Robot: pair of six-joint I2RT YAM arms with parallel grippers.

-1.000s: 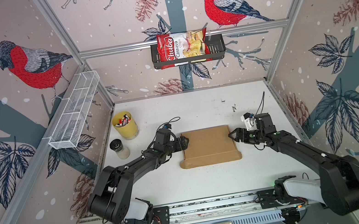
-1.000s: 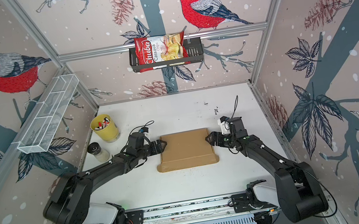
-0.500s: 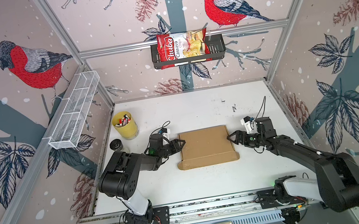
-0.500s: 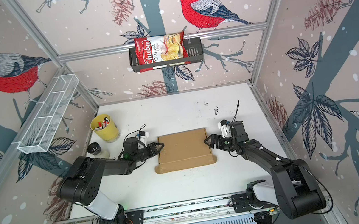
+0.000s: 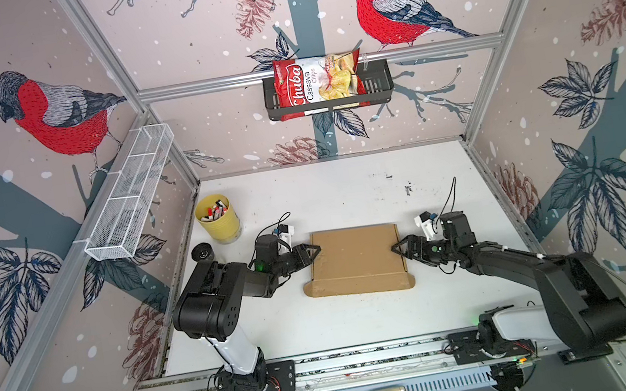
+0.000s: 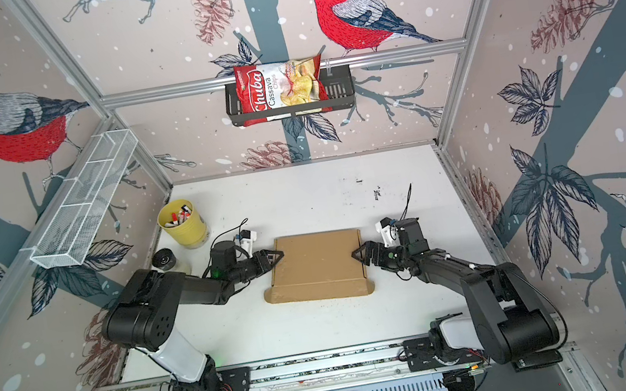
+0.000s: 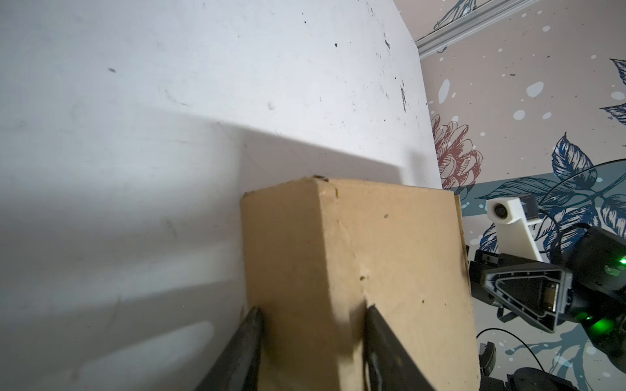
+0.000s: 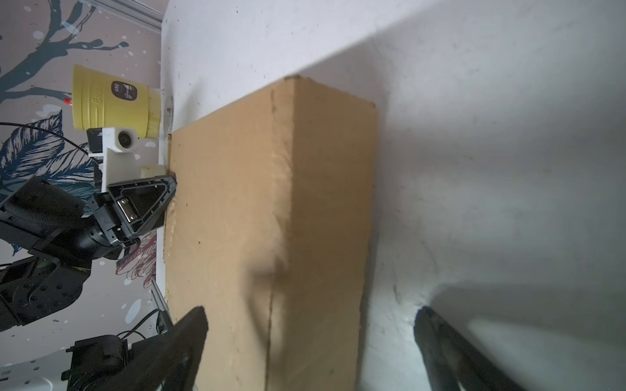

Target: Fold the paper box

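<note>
The paper box [image 5: 356,259] [image 6: 317,265] is a closed, shallow brown cardboard mailer lying flat mid-table, with a small tab sticking out at each front corner. My left gripper [image 5: 313,252] [image 6: 276,257] is at its left side. In the left wrist view this gripper [image 7: 311,325] is shut on the paper box [image 7: 389,254], one finger on the top face and one at the bottom edge. My right gripper [image 5: 397,247] [image 6: 357,255] is at the right side. In the right wrist view it [image 8: 310,325] stands open, straddling the side wall of the box [image 8: 254,186] with gaps.
A yellow cup of markers [image 5: 218,219] and a black-capped jar [image 5: 202,253] stand at the table's left. A white wire basket [image 5: 130,194] hangs on the left wall. On the back rail hangs a black basket with a chips bag [image 5: 322,86]. The arms' mounting rail [image 5: 328,364] runs along the front.
My left jaws have closed onto the box's left side and that arm's elbow has drawn back. The box has slid slightly left. My right jaws have opened wider.
</note>
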